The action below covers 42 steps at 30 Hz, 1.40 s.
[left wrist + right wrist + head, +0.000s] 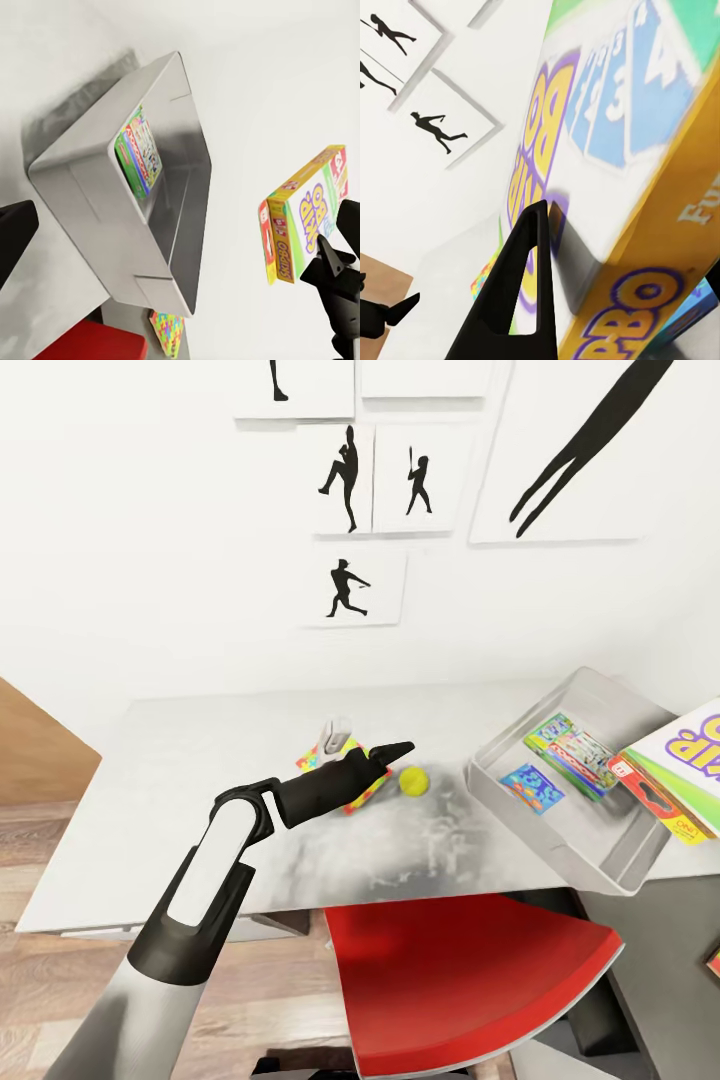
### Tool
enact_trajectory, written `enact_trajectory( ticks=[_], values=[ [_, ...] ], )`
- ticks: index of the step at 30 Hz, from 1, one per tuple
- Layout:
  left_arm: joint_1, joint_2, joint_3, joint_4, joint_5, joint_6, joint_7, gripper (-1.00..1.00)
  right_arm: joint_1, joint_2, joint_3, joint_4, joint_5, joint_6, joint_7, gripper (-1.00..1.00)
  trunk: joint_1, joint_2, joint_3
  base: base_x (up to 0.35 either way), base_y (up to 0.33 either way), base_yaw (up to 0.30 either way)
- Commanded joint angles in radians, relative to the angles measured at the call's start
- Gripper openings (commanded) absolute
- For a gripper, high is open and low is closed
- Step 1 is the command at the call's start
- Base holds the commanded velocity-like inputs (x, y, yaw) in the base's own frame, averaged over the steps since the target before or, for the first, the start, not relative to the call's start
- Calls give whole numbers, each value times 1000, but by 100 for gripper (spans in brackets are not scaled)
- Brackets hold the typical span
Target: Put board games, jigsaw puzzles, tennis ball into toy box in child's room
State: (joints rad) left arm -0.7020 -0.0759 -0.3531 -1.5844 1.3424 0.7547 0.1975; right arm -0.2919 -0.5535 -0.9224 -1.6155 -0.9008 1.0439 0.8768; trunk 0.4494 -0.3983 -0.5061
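Skip-Bo green-yellow game box carried over grey toy tray.
Right jaws pinch it for dropping in; left gripper near ball, jaws unclear.

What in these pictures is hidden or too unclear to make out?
- Jigsaw puzzles, head view: the left hand and forearm cover most of them, so their count is unclear.
- Skip-Bo box, head view: cut off by the picture's edge.
- Right hand, right wrist view: one finger shows; the box hides the grip.
- Toy box print: too small to read.
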Motion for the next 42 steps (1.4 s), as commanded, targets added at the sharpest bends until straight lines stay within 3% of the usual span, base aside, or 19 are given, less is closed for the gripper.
enact_trajectory(
  ticks=[1, 22, 26, 27, 28, 31, 34, 36, 37, 41, 42],
  values=[
    [-1, 0, 0, -1, 11, 2, 10, 100, -1, 0, -1, 0, 5, 3, 7, -100, 1, -2, -1, 10, 0, 0],
    [-1, 1, 3, -2, 11, 3, 9, 100, -1, 1, 0, 0, 5, 3, 6, -100, 1, -2, -1, 1, 0, 0],
    [-1, 0, 4, -2, 11, 3, 9, 100, -7, -11, 5, 22, 8, 3, -6, -100, 1, -2, -1, 0, 0, 0],
    [-1, 0, 6, -2, 11, 3, 8, 100, -11, -30, 11, 47, 9, 3, -15, -100, 1, -2, -1, 0, 0, 0],
    [-1, 0, 9, -4, 13, 3, 8, 100, -18, -60, 39, 68, 9, 3, -22, -100, 1, -2, -1, 0, 0, 0],
    [-1, 0, 15, -7, 18, 3, 9, 100, -54, -114, 135, 105, 6, 3, -28, -100, 1, -2, -1, 0, 0, 0],
    [-1, 0, 29, -9, 22, 4, 9, 100, -127, -157, 248, 176, 5, 3, -31, -100, 1, -2, -1, 0, 0, 0],
    [0, 1, 37, -10, 23, 4, 9, 100, -192, -173, 320, 239, 4, 3, -33, -100, 1, -2, -1, 0, 0, 0],
    [0, 1, 42, -10, 24, 4, 9, 100, -261, -182, 395, 304, 4, 3, -33, -100, 1, -2, -1, 0, 0, 0],
    [1, 1, 47, -10, 25, 5, 9, 100, -384, -191, 553, 437, 4, 3, -34, -100, 1, -2, -1, 0, 0, 0],
    [1, 1, 48, -10, 25, 6, 10, 100, -438, -192, 623, 497, 4, 3, -35, -100, 1, -2, -1, 0, 0, 0]
  ],
)
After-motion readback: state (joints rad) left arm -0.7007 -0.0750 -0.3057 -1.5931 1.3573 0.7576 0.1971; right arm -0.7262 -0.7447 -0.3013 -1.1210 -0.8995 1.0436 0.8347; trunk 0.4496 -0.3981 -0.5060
